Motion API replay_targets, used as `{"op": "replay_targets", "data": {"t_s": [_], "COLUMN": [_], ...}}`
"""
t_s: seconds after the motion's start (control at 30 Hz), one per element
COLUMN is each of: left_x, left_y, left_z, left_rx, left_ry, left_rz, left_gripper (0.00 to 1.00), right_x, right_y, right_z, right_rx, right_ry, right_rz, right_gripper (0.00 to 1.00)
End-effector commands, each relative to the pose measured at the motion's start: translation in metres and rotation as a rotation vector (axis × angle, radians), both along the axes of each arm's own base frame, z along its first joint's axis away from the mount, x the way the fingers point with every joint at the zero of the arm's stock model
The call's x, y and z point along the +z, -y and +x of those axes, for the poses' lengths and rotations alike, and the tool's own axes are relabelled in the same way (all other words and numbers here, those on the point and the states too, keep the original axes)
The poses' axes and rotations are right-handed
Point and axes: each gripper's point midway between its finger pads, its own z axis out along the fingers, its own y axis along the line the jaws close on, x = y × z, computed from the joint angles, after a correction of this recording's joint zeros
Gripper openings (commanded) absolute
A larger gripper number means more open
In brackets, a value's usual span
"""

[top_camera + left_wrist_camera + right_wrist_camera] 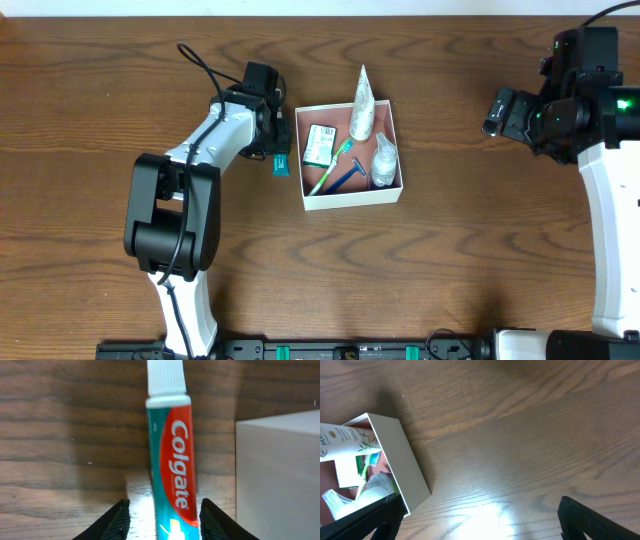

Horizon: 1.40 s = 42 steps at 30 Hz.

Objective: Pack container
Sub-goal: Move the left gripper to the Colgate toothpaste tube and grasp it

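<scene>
A Colgate toothpaste tube (171, 455) lies on the wooden table just left of the container (277, 470), its white cap pointing away from me. My left gripper (165, 520) straddles the tube's lower end. Its jaws are open, with a clear gap on the left side and the right finger close to the tube. From overhead, the tube (281, 166) peeks out under the left gripper (278, 142), beside the white box with the reddish inside (352, 196). My right gripper (497, 112) hangs wide open and empty over bare table to the right of the box (402, 462).
Inside the box lie a white tube (361, 105), a green-and-white packet (319, 145), a green toothbrush (328, 172), a blue razor (351, 175) and a clear bottle (383, 163). The arm bases stand at the table's front edge.
</scene>
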Motion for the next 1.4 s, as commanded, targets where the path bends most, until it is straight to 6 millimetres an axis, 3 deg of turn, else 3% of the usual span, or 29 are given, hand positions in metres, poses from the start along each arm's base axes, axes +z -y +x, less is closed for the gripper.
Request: {"op": "replay_targets", "data": {"t_s": [0.0,0.3,0.47,0.77,0.87,1.07,1.37], "left_x": [-0.015,-0.020,-0.021,-0.020,-0.020,-0.011,0.030], "left_y": [0.005,-0.003,-0.005,-0.005,-0.005,-0.008,-0.019], "left_z": [-0.015,-0.048,-0.060,-0.055,-0.055,-0.051,-0.040], "left_rx": [-0.033,0.019,0.062,0.063,0.063,0.062,0.063], "left_ry": [-0.059,-0.201,-0.255,-0.236,-0.236,-0.205,-0.089], "left_rz": [-0.021,-0.001,0.004,0.002,0.003,0.016,0.062], "left_gripper": [0.46,0.45,0.34,0.09,0.06,0.06,0.06], "right_x": [0.001,0.001,0.001,0.001,0.001,0.001,0.001], "right_y": [0.001,0.001,0.001,0.001,0.001,0.001,0.001], "right_z": [0.001,0.001,0.001,0.001,0.001,0.001,0.001], "right_rx": [-0.016,-0.016,-0.016,-0.016,-0.016,-0.016,-0.016], "right_ry": [0.002,0.002,0.002,0.002,0.002,0.002,0.002], "right_rz": [0.007,0.006,0.006,0.006,0.006,0.006,0.006], "right_gripper": [0.99,0.99,0.99,0.99,0.99,0.99,0.99]}}
